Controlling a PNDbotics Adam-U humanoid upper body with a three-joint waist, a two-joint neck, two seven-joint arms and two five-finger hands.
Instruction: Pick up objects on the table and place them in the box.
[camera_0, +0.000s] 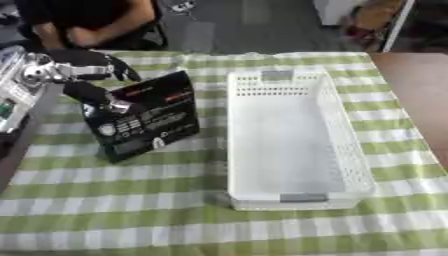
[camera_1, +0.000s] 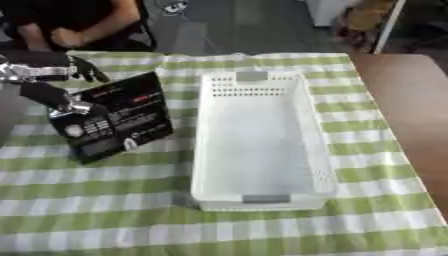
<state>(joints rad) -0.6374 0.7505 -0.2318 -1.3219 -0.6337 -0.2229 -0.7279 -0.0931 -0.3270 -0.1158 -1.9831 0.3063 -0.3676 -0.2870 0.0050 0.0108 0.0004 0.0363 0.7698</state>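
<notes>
- The flat black printed packet (camera_0: 147, 116) stands tilted on the green checked cloth (camera_0: 131, 210), just left of the white plastic basket (camera_0: 293, 137).
- The left hand (camera_0: 92, 80) pinches its top left corner.
- Its print is too blurry to read.

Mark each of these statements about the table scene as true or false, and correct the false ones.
1. The white basket holds nothing. True.
2. The left hand grips the black package. True.
3. The black package lies inside the basket. False: it is left of the basket, tilted up over the green checked tablecloth.
4. The right hand is pressing on the basket. False: no right hand shows in either view.
</notes>
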